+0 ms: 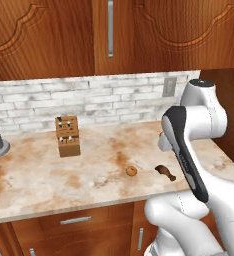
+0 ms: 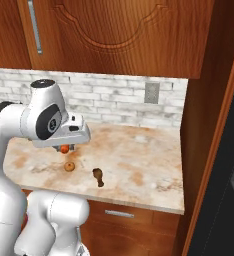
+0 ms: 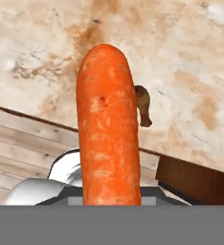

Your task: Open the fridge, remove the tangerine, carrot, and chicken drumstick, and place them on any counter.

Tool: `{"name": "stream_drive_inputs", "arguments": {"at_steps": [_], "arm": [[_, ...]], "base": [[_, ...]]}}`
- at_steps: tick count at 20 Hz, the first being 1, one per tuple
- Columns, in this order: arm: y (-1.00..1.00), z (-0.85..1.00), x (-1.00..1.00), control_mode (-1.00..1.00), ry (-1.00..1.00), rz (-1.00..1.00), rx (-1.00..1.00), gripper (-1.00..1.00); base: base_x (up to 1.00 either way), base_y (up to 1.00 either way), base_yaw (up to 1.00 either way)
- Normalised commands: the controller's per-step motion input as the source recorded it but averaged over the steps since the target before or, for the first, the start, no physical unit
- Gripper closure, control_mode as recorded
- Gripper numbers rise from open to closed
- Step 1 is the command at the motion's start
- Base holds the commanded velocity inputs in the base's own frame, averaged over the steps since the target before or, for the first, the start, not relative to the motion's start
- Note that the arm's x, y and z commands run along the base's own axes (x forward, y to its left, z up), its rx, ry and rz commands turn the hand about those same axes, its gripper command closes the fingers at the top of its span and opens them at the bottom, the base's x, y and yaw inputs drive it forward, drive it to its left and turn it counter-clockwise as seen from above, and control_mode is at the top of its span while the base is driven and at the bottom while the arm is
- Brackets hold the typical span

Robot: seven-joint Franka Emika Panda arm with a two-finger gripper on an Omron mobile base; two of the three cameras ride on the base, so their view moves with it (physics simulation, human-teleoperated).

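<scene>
Our two-finger claw [image 2: 65,148] is clamped on the bright orange tapered carrot [image 3: 108,127], holding it by its lower end so the blunt tip stands out ahead of the fingers, above the beige marbled stone counter [image 1: 49,172]. We judge the carrot stiff, light and smooth-skinned; gripped near one end it could pivot, so a hold nearer its middle would sit steadier. Below and just beyond lies the small dark brown chicken drumstick [image 1: 165,171], near the counter's front edge. To its left, close by but apart, rests the tiny round orange-brown tangerine [image 1: 131,171]. Farther left stands a wooden knife block [image 1: 68,136].
</scene>
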Motion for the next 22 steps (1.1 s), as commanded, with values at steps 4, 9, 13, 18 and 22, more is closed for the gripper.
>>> {"name": "stream_drive_inputs", "arguments": {"at_steps": [4, 9, 13, 18, 22], "arm": [[0.0, -0.8, 0.71, -1.0, 0.07, 0.04, -0.03, 1.0], [0.0, -0.78, 0.7, -1.0, 0.04, 0.04, -0.02, 1.0], [0.0, -0.29, 0.72, -1.0, 0.11, 0.02, 0.12, 1.0], [0.12, -0.46, 0.53, -1.0, 0.02, 0.02, 0.04, 1.0], [0.31, -0.6, 0.41, -1.0, 0.0, 0.0, 0.0, 1.0]], "base": [[0.0, 0.0, 0.0], [0.0, 0.0, 0.0], [0.0, 0.0, 0.0], [0.0, 0.0, 0.0], [0.0, 0.0, 0.0]]}}
